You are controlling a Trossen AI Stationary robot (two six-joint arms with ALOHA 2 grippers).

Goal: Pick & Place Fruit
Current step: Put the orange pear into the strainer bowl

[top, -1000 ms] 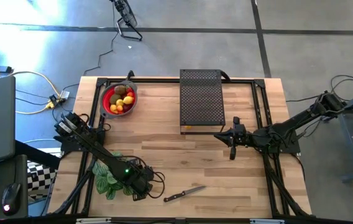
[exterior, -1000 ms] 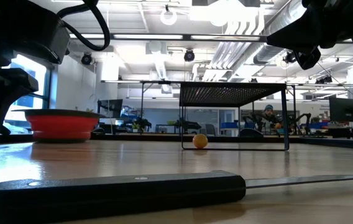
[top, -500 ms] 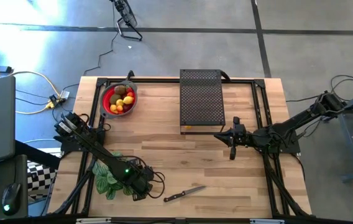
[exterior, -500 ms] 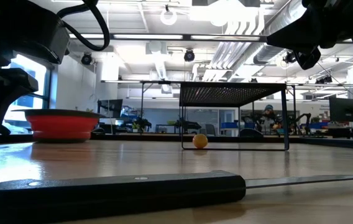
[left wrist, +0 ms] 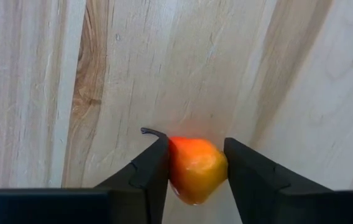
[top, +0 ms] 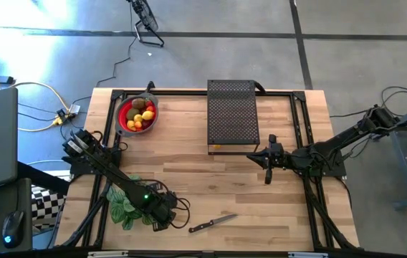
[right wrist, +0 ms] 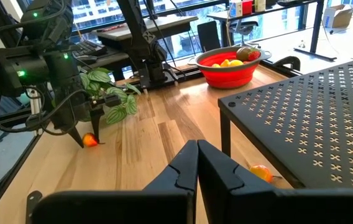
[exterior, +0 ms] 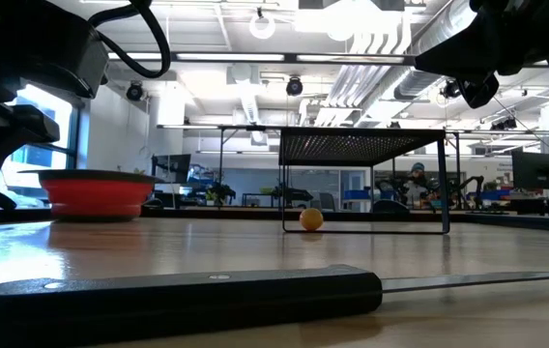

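One orange fruit [left wrist: 194, 177] betw. left gripper [left wrist: 195, 180] fingers.

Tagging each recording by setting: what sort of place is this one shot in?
Probably an open-plan robotics lab or workshop: exposed ceiling ducts and lights, a person at a desk beyond the wooden table, cables across a concrete floor.

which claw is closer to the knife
Left. The left claw is down beside the knife handle, around a small orange fruit; the right claw hangs farther away, past the table's middle.
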